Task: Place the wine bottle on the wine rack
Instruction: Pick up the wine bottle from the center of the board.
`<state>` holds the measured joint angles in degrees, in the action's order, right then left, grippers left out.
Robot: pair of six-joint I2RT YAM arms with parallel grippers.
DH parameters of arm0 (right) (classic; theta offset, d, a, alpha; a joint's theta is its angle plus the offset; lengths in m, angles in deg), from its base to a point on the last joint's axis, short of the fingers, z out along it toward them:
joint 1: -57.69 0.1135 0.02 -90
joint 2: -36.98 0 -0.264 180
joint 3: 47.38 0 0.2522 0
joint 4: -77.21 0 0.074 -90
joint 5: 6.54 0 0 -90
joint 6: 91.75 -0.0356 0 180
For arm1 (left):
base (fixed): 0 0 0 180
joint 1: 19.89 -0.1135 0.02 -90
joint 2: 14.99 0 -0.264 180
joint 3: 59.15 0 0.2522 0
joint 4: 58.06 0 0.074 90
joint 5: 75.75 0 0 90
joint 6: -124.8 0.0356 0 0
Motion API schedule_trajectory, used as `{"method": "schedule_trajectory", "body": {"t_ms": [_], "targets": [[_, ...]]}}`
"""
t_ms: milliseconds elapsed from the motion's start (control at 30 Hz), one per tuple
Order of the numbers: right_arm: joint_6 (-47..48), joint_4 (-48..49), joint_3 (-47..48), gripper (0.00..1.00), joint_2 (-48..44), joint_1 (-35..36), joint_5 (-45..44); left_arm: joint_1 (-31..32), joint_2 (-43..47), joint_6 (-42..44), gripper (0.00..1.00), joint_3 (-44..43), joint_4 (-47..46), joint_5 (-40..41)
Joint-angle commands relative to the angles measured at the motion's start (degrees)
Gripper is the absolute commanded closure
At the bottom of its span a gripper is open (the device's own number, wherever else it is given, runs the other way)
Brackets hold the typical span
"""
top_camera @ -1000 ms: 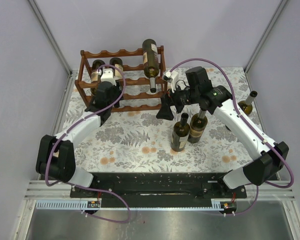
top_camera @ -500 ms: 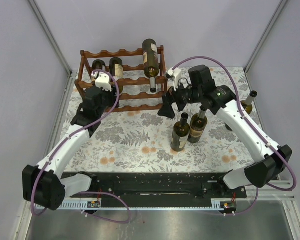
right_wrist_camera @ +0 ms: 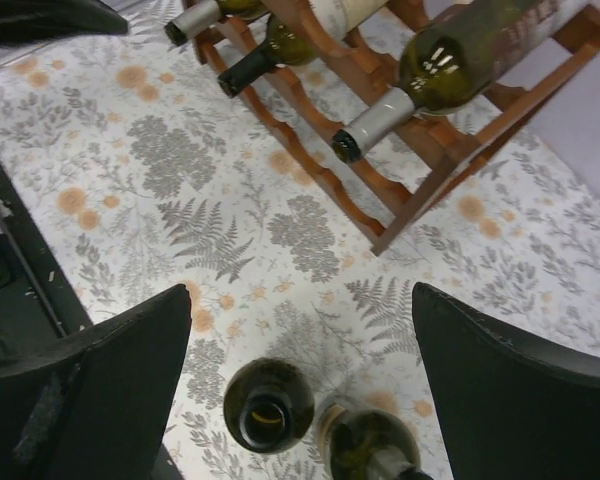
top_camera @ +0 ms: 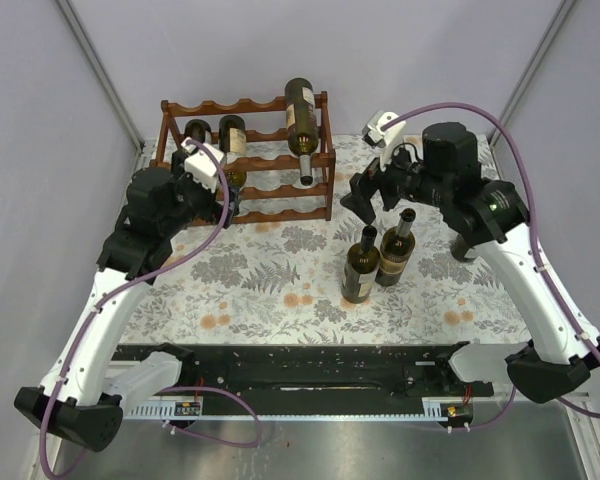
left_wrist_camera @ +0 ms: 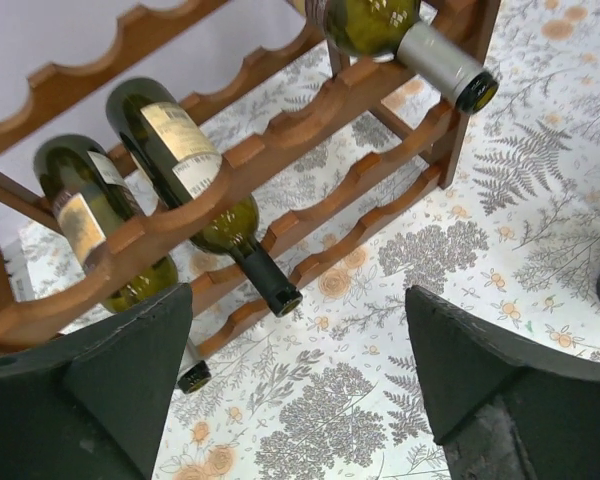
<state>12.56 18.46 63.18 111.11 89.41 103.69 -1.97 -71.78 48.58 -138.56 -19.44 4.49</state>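
Just in front of the wine rack [top_camera: 270, 214], the left gripper [left_wrist_camera: 298, 305] is hovering with fingers spread, holding nothing, while three wine bottles [left_wrist_camera: 170, 140] are lying on its rails. Off the rack's right front corner, the right gripper [right_wrist_camera: 300, 300] is hanging spread wide above two standing bottles [top_camera: 360, 265].

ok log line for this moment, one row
left gripper: open, empty, facing wine rack | right gripper: open, empty, above two upright wine bottles | racked bottles: three
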Motion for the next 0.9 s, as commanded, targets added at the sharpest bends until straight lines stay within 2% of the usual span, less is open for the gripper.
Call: {"method": "schedule_trajectory", "body": {"t_ms": [0,100,467,533,700,867], "targets": [[4.32,-1.15,0.59,0.01,-3.19,-0.26,-9.06,0.11,0.81,3.79,0.05,-7.73,6.86,-1.93],[6.25,-1.67,-0.73,0.00,-5.13,-0.26,-11.87,0.11,0.28,4.50,0.01,-10.99,8.88,-2.37],[10.92,-7.73,-3.89,0.01,-11.19,-0.44,-18.74,0.10,-2.61,6.87,0.01,-14.94,11.17,-4.48],[11.09,-9.84,-3.28,0.02,-12.25,-0.44,-15.77,0.19,-3.41,6.96,0.01,-15.91,11.17,-5.35],[14.69,-17.92,-2.75,0.02,-14.45,-0.44,0.84,0.63,-5.43,6.88,0.01,-17.76,11.96,-8.79],[15.67,-22.24,-3.27,0.01,-11.73,-0.35,5.79,0.98,-7.71,5.73,0.01,-19.43,11.79,-6.86]]}}
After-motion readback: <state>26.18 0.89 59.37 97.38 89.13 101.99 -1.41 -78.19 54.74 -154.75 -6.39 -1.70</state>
